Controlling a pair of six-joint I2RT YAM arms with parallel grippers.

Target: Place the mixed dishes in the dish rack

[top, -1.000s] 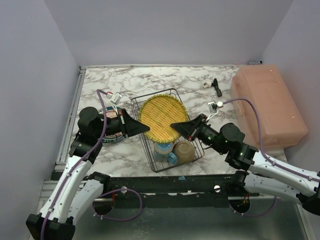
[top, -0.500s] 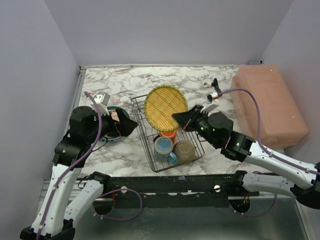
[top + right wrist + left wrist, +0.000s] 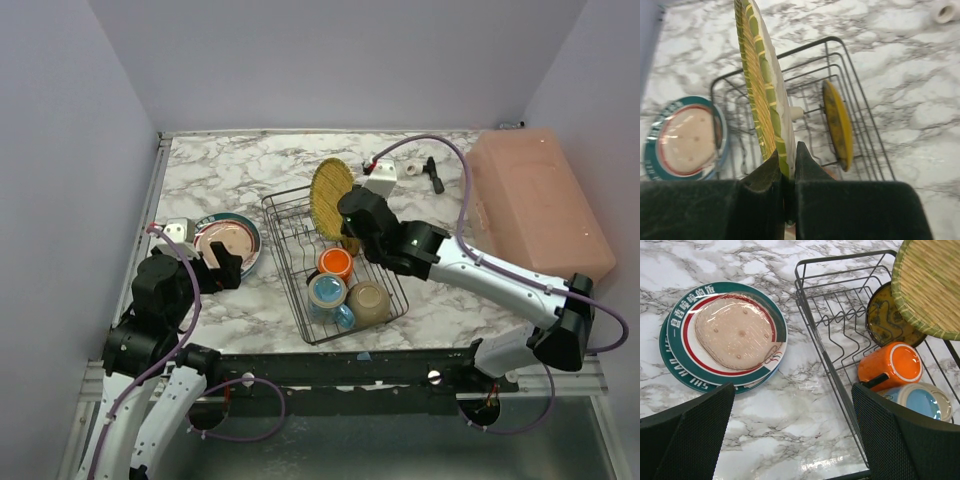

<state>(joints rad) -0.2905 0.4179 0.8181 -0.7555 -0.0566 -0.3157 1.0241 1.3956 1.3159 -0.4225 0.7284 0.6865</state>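
My right claw (image 3: 786, 161) is clamped on the yellow plate (image 3: 760, 85), now tipped upright over the far end of the dish rack (image 3: 285, 265). My left claw (image 3: 794, 437) let go, jaws apart, and pulled back near-left. Slotting comes next.

Your left arm (image 3: 155, 290) and right arm (image 3: 500, 277) are built alike: white tubular links joined by round black housings. A thin purple cable (image 3: 430, 138) runs along each one and loops free near the wrist. Each wrist carries a small white camera box (image 3: 380, 181). Your fingers (image 3: 687, 440) are black wedges with a fine mesh texture.
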